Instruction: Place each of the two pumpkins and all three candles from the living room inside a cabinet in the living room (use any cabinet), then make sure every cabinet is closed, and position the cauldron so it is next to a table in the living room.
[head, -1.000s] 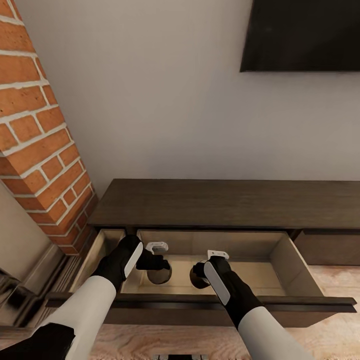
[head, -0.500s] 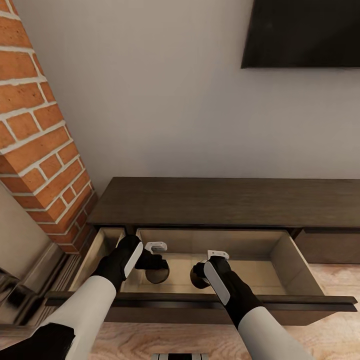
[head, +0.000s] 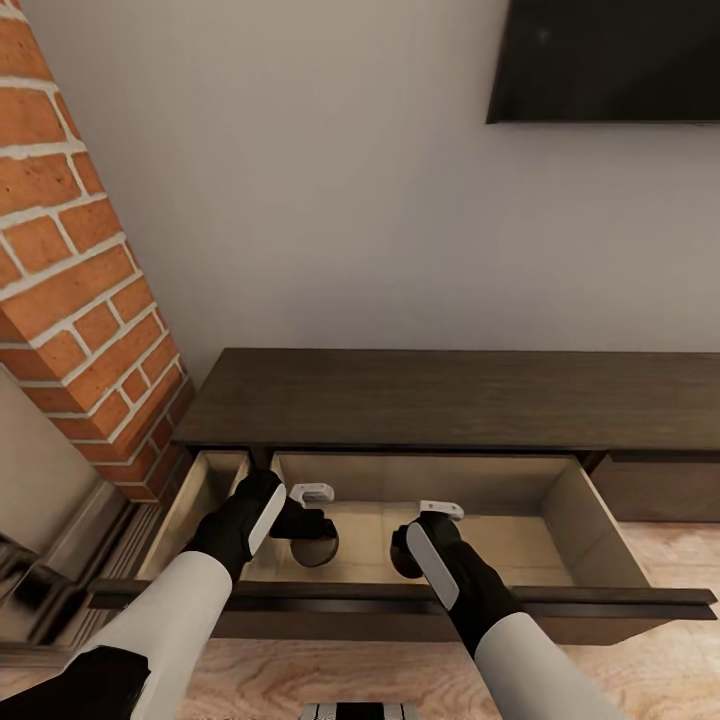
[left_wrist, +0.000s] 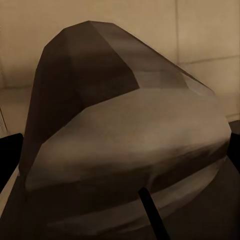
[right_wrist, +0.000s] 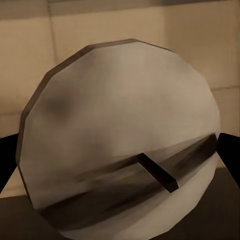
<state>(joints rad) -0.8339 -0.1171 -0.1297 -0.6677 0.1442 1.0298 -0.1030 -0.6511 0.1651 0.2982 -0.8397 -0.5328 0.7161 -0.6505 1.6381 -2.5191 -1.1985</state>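
Note:
The dark brown cabinet stands against the wall with its wide drawer pulled out, showing a pale beige interior. Both arms reach down into that drawer. My left gripper is shut on a round grey-brown candle, which is the big faceted candle with a dark wick in the left wrist view, a finger at its side. My right gripper is shut on a second candle, whose round top and wick sit between the fingers. Pumpkins, cauldron and table are out of view.
A red brick column rises at the left, with a shiny metal fireplace edge below it. A dark screen hangs on the wall at the upper right. A narrow side compartment is open too. Wood floor lies in front.
The whole head view has shifted slightly, so the camera moved. Both grippers stay in the drawer with their candles; the right one has edged a little to the right.

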